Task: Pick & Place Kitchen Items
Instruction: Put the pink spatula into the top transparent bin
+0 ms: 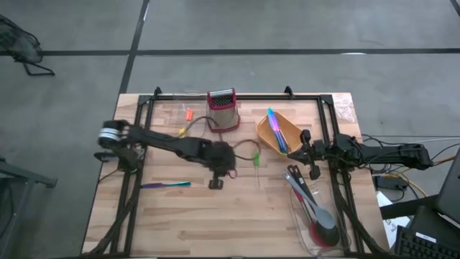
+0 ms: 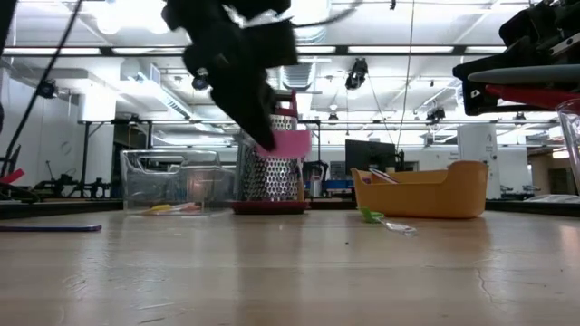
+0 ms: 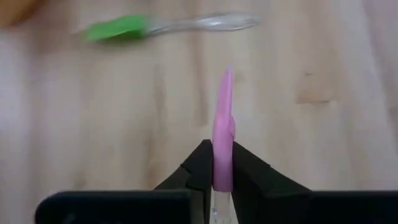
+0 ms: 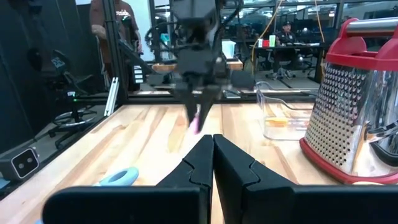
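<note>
L gripper (image 3: 222, 177) clamps pink utensil (image 3: 222, 134) near its end, lifted; thin grip, could pivot/slip in transit.

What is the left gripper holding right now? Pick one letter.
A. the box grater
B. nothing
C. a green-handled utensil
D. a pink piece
D: in the left wrist view the left gripper has its fingers closed on a pink piece, while the green-handled utensil lies apart on the table.

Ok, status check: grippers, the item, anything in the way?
Left gripper shut on pink piece, lifted above mid-table. Right gripper shut, empty, waiting by orange tray. Green-handled utensil lies on the table nearby; box grater behind.
</note>
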{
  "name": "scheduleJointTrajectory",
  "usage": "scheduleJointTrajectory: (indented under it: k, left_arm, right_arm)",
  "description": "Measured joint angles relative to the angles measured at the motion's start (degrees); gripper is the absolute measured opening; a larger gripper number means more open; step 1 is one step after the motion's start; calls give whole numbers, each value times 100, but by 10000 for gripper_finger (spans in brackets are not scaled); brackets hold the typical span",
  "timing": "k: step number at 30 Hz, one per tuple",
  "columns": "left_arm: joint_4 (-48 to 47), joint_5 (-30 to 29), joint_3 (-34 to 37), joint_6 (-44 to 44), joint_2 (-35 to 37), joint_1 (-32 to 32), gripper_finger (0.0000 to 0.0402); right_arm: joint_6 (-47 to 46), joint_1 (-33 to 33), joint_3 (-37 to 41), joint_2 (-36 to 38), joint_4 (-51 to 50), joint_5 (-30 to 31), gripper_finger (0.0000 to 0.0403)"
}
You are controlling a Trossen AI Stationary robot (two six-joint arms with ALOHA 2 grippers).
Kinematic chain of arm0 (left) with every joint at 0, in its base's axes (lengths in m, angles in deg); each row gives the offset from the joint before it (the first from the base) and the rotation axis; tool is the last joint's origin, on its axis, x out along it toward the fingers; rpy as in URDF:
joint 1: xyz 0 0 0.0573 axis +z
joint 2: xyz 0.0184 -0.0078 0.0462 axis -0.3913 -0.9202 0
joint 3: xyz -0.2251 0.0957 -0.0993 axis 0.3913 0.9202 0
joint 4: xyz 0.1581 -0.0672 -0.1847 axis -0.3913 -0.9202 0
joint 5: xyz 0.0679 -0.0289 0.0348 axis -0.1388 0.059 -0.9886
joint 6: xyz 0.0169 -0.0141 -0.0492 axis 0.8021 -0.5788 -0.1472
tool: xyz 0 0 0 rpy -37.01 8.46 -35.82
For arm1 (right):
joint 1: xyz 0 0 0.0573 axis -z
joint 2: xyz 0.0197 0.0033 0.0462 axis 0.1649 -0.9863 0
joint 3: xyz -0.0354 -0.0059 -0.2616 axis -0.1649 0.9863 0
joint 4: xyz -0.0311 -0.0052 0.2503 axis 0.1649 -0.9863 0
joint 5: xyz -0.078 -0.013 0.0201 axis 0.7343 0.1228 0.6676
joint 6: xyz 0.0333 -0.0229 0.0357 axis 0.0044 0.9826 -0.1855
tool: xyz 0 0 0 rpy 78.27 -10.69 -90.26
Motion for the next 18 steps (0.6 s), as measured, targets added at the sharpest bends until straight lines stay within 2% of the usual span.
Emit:
scheduleJointTrajectory:
  k: [5, 9, 11, 14, 18]
  left_arm:
    - [57, -1726, 683, -576, 1077, 73, 35]
    - [42, -3262, 1170, -1384, 1827, 215, 35]
    - [3, -3794, 1360, -1789, 2184, 324, 41]
    - [68, -4155, 1644, -2106, 2668, 576, 45]
    - [187, -4171, 1849, -2118, 3070, 1099, 40]
  right_arm:
    - [0, 0, 0, -9, -1, 1, 8]
    - [0, 0, 0, -3, -3, -1, 8]
    - [0, 0, 0, -1, -5, -1, 8]
    - [0, 0, 0, -4, -10, -1, 8]
    - [0, 0, 0, -2, -12, -1, 8]
